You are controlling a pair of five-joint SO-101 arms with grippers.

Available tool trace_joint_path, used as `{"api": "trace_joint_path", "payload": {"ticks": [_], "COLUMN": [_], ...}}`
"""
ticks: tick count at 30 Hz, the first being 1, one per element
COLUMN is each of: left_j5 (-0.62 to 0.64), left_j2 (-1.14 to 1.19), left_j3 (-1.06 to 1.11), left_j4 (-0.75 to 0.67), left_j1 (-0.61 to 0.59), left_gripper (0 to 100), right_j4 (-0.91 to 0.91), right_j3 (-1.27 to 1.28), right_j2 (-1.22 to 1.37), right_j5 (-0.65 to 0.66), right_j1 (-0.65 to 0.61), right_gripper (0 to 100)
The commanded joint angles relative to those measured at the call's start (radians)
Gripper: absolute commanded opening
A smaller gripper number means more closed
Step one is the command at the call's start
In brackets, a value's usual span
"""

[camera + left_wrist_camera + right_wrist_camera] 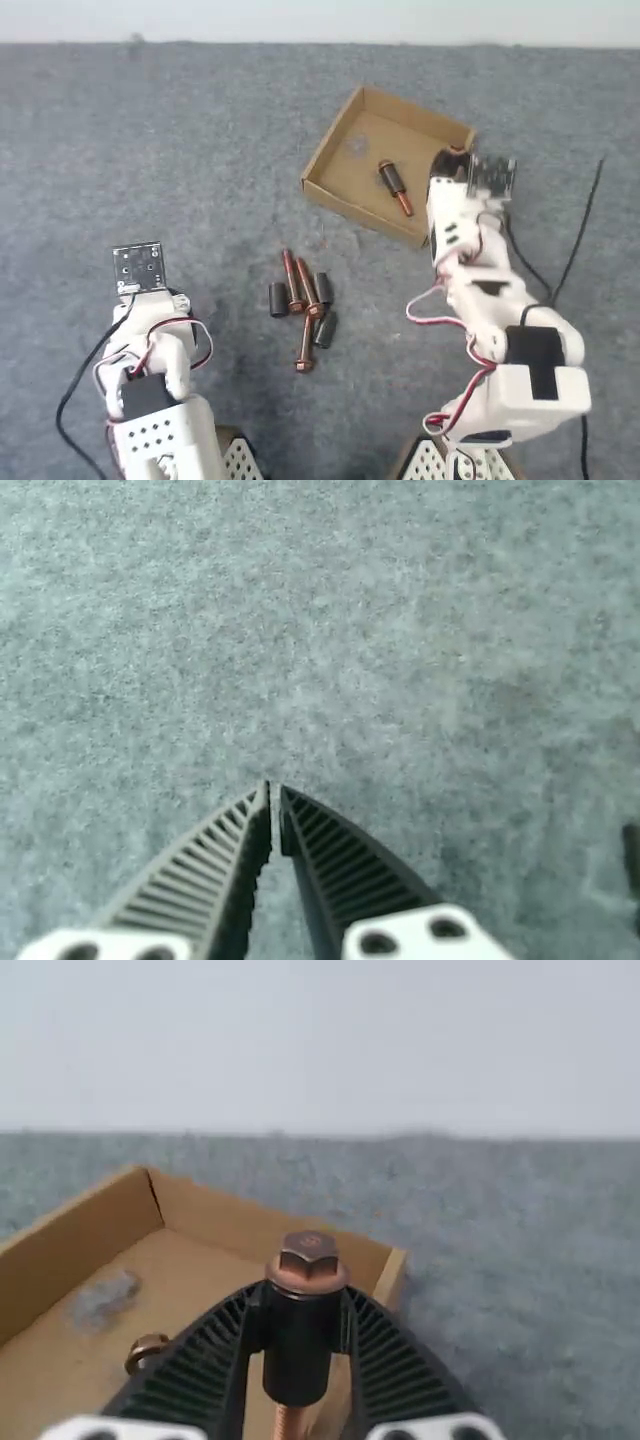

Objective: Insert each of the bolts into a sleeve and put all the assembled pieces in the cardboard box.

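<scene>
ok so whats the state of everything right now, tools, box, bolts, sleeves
left tool, shut, empty
right tool, shut on held piece
held piece, bolt seated in its sleeve
box, open, one piece inside
piece in box, assembled, lying flat
loose bolts, three, bare, lying on the carpet
loose sleeves, three, empty, lying beside the bolts

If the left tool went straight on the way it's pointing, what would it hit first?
Probably just the grey carpet; nothing else lies straight ahead of the left tool in its wrist view.
</scene>
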Motion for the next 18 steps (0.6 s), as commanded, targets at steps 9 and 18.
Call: {"api": "trace_joint_path", "payload": {"ticks": [9,18], "left_j5": [-0.009,-0.009], "left_j2": [-0.003,-0.003], "left_j3": [-0.012,-0.012], "left_j4": [-0.002,0.0], "left_j1": [0.0,0.0], "left_gripper": [1,1], "right_j4": [0.624,1.041], "right_j3": [-0.459,-0.842], "right_j2": [0.047,0.337], "right_j5": [0.006,0.014], "right_j1": [-0.079,-0.104], "right_gripper": [0.6,0.6]}}
